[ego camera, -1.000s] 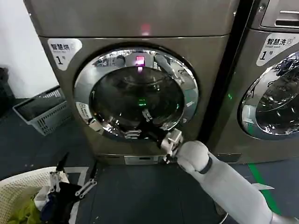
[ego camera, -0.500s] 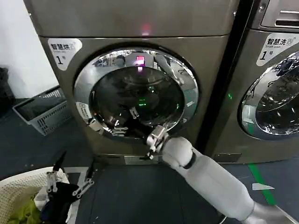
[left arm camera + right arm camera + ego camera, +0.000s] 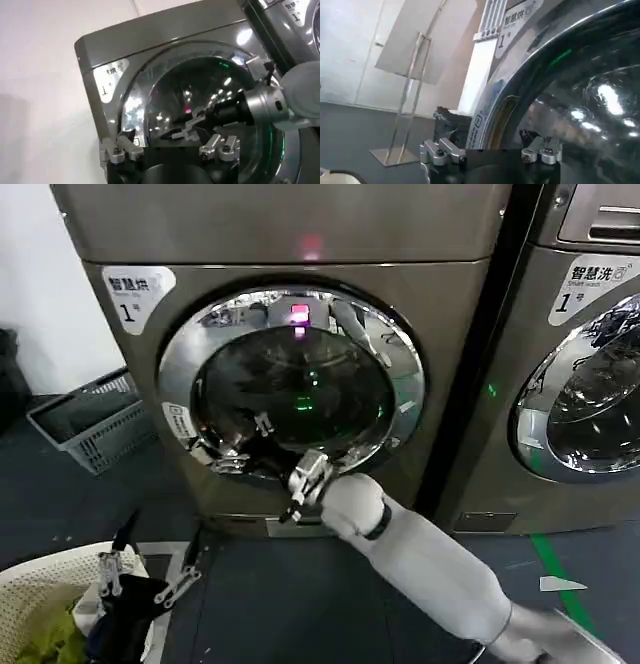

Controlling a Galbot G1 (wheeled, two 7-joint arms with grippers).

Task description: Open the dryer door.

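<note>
Approach step: the right gripper, fingers spread, is reaching toward the round chrome-rimmed glass dryer door, not yet grasping; next, hooking its left-edge handle.

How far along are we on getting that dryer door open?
Done: the right gripper has reached the lower left of the dryer door, fingers open against the glass near the chrome rim. In hand: lining up on that edge of the door; nothing is gripped yet. Left: the door sits flush in the dryer front, so catching it and swinging it open remain. The left gripper waits low, over the laundry basket.
</note>
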